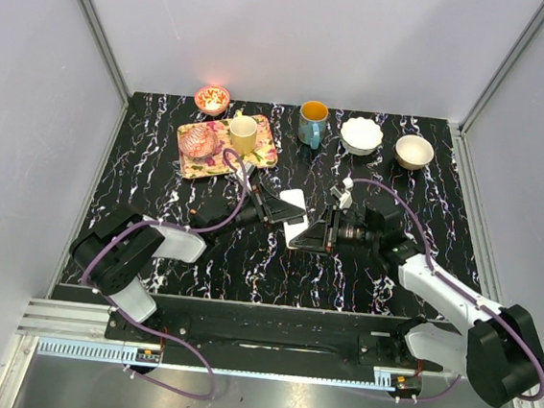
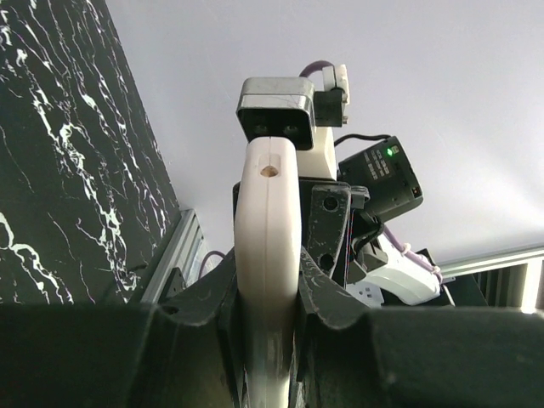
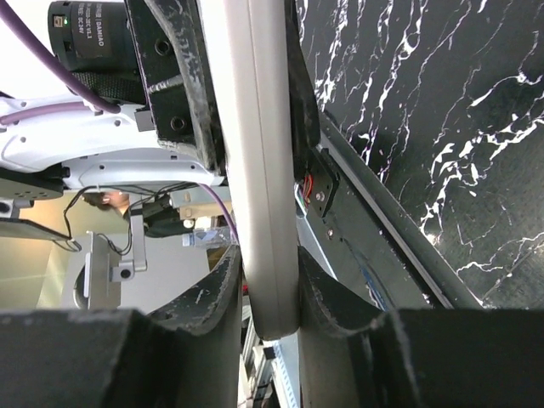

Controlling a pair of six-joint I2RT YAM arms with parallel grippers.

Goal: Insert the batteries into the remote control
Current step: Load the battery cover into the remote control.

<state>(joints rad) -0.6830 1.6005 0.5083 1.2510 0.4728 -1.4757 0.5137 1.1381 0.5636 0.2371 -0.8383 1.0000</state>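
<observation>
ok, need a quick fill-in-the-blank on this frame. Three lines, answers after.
1. The left tool and right tool both grip the remote control, which is ____ in colour.
2. The yellow cup stands on the floral ____.
3. Right of the blue mug sit ____ white bowls.
Missing: white; tray; two.

Bare tabletop (image 1: 246,269) at near left and right; tray (image 1: 267,152), mug (image 1: 312,123) and white bowls (image 1: 361,135) along the far edge.
</observation>
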